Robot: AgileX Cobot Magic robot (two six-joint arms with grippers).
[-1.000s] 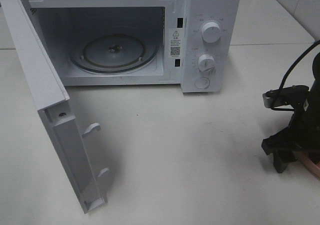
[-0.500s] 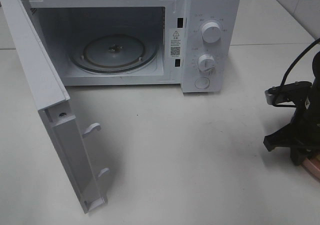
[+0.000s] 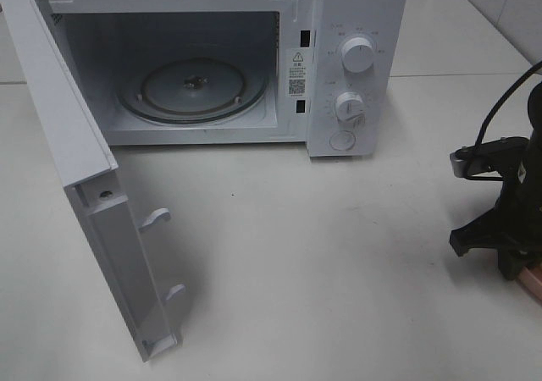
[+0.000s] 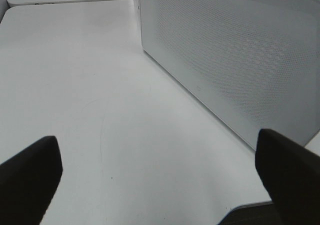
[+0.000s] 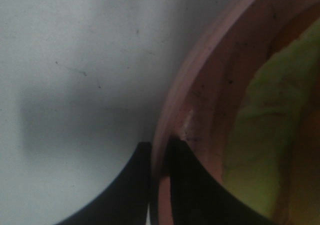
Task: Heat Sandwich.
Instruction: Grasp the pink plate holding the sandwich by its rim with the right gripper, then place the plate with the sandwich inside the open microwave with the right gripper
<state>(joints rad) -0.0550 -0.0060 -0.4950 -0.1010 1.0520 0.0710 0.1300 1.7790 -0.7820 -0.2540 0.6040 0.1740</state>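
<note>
The microwave [image 3: 356, 25] has a small white sticker [image 3: 297, 71] beside its opening. It shows a warning triangle and a square code, but the words are too tiny to read. Little marks ring the top knob [image 3: 357, 54] and the lower knob [image 3: 349, 106], and they are too small to read too.

White microwave [image 3: 356, 25] with white knobs [image 3: 357, 55], white door [image 4: 235, 60] with fine dotted mesh, clear greyish glass turntable [image 3: 190, 89]. Off-white worktop [image 3: 339, 254]. Pink plate [image 5: 200, 85], sandwich [image 5: 255, 120] showing yellow-green filling. Black left end effector [image 4: 160, 185], black right end effector [image 5: 159, 157], black cable [image 3: 500, 110].
</note>
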